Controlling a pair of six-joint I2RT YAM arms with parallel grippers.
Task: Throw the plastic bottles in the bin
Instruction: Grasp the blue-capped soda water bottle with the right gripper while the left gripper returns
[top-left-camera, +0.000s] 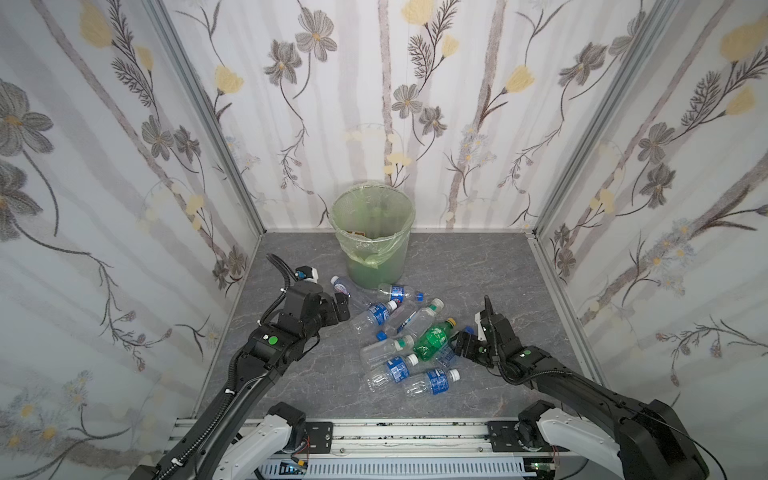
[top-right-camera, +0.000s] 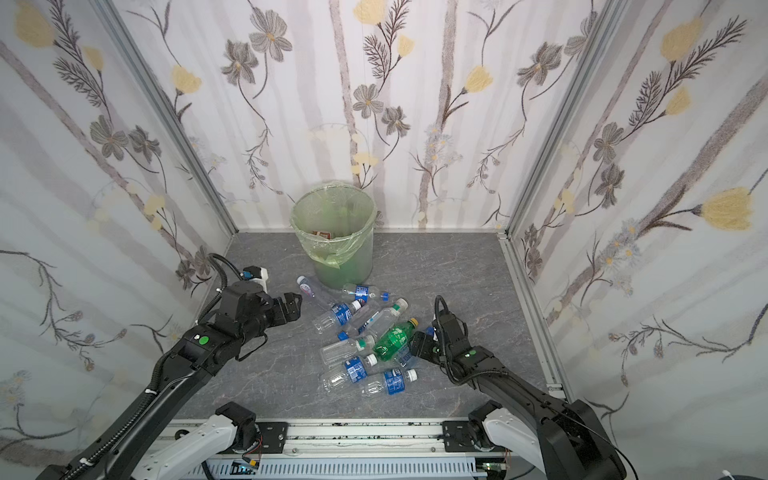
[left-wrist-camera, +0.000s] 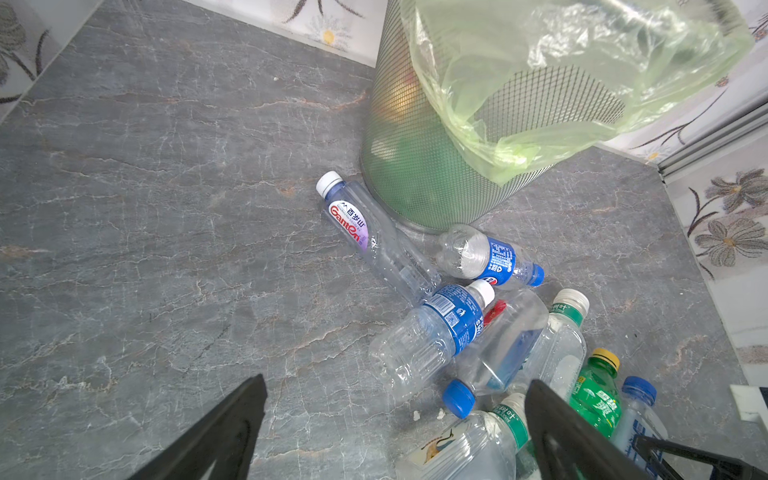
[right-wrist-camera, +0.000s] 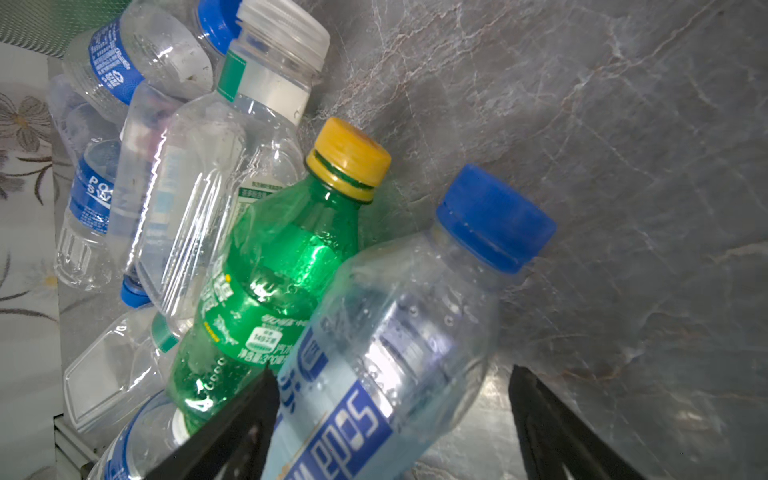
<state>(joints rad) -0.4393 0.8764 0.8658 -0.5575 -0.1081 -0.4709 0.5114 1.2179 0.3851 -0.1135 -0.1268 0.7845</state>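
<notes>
Top views, both: the bin (top-left-camera: 395, 257) stands at the back wall, and what lies inside it is too dim to make out. The plastic bottles (top-left-camera: 399, 332) lie heaped on the grey floor (top-left-camera: 478, 270) just in front of it, overlapping so that a count is unsure. The left gripper (top-left-camera: 343, 307) hangs at the heap's left edge. The right gripper (top-left-camera: 459, 343) hides part of its right edge.

Left wrist view: both fingers are spread wide and hold nothing, and their bases are cut off.

Right wrist view: the fingers are spread either side of a blue-capped bottle (right-wrist-camera: 395, 332). One overlaps it and the other stands clear. The bottle's base is cut off.
</notes>
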